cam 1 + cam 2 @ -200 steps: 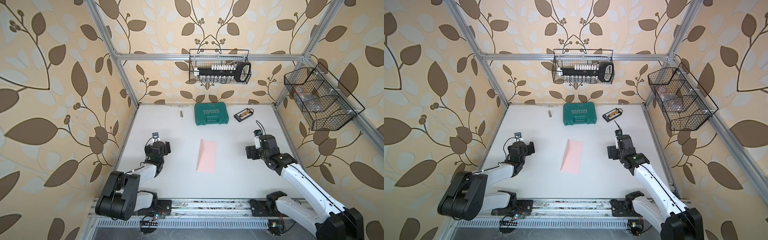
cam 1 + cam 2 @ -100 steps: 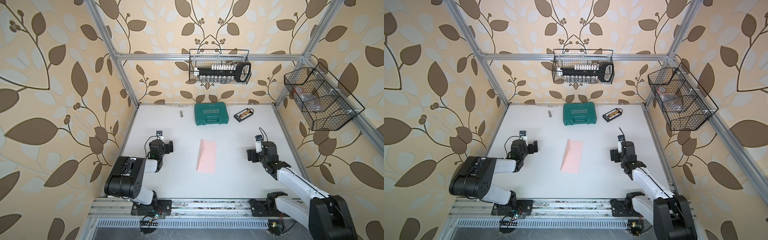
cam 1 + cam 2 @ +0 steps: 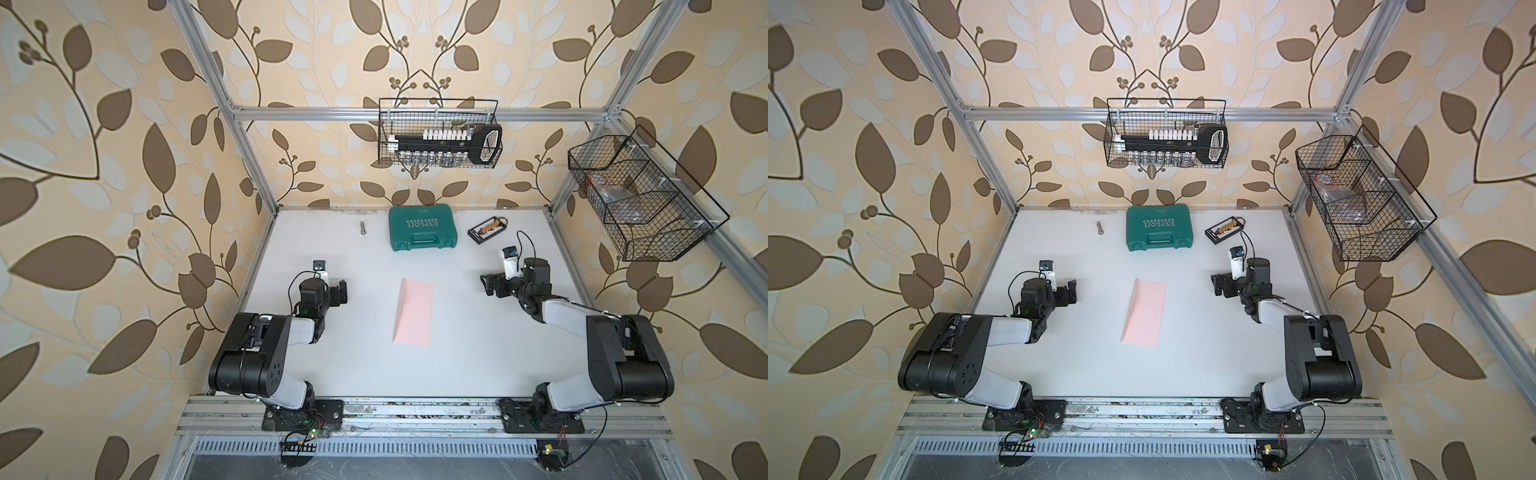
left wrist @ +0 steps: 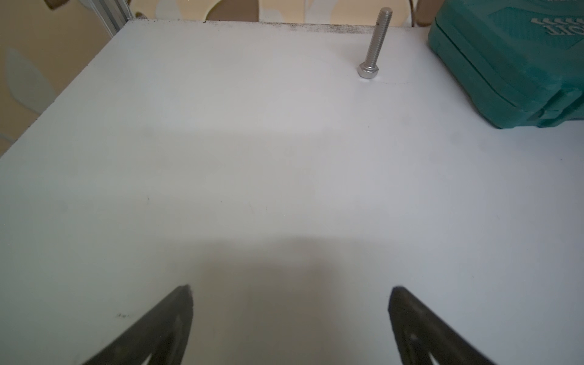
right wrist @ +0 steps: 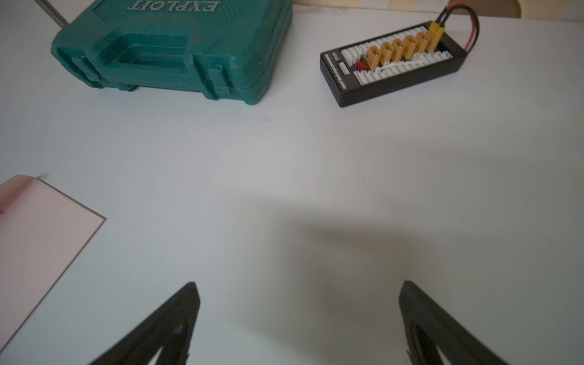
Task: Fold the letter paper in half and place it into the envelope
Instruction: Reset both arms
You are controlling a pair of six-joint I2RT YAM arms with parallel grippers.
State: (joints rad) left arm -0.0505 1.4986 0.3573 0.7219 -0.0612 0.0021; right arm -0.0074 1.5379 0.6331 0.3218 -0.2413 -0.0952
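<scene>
The pink envelope (image 3: pixel 413 311) (image 3: pixel 1144 311) lies flat in the middle of the white table, long side running front to back. One of its corners shows in the right wrist view (image 5: pixel 38 227). The letter paper is out of view. My left gripper (image 3: pixel 337 293) (image 4: pixel 290 288) hovers low to the left of the envelope, open, with only bare table between its fingers. Right of the envelope, my right gripper (image 3: pixel 492 286) (image 5: pixel 299 283) is open too and holds nothing. Neither gripper touches the envelope.
A green tool case (image 3: pixel 422 228) (image 5: pixel 177 47) lies at the back of the table, with a steel bolt (image 3: pixel 363 228) (image 4: pixel 374 44) to its left and a black connector board (image 3: pixel 488 230) (image 5: pixel 395 60) to its right. Wire baskets (image 3: pixel 440 137) (image 3: pixel 640 199) hang on the walls.
Both arms have moved forward. Both grippers have shifted slightly toward the middle. The right jaws have spread a little wider. The envelope has not moved.
</scene>
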